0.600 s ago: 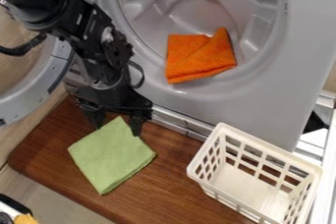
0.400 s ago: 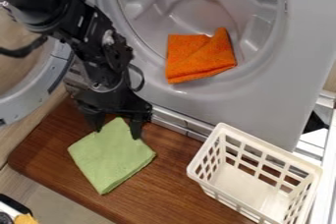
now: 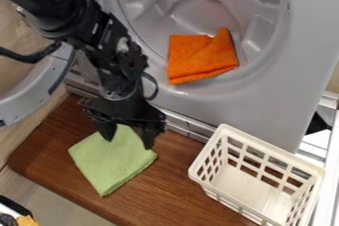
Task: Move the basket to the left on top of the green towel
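Observation:
My gripper (image 3: 128, 143) hangs over the upper part of the green towel (image 3: 111, 161), its two fingers spread apart with nothing gripped between them. The towel lies folded on the left part of the brown wooden board. At the lower right stands the white basket (image 3: 252, 202), upright and apart from both the towel and the gripper. Its inside shows no contents.
An orange cloth (image 3: 200, 57) lies in the round recess of the grey machine (image 3: 291, 96) behind the board. The open round door (image 3: 27, 102) is at the left. Brown wooden board (image 3: 173, 184) spans between towel and basket.
The arm and gripper have moved a little right and down in the view, further over the towel. Basket and towel have stayed where they were.

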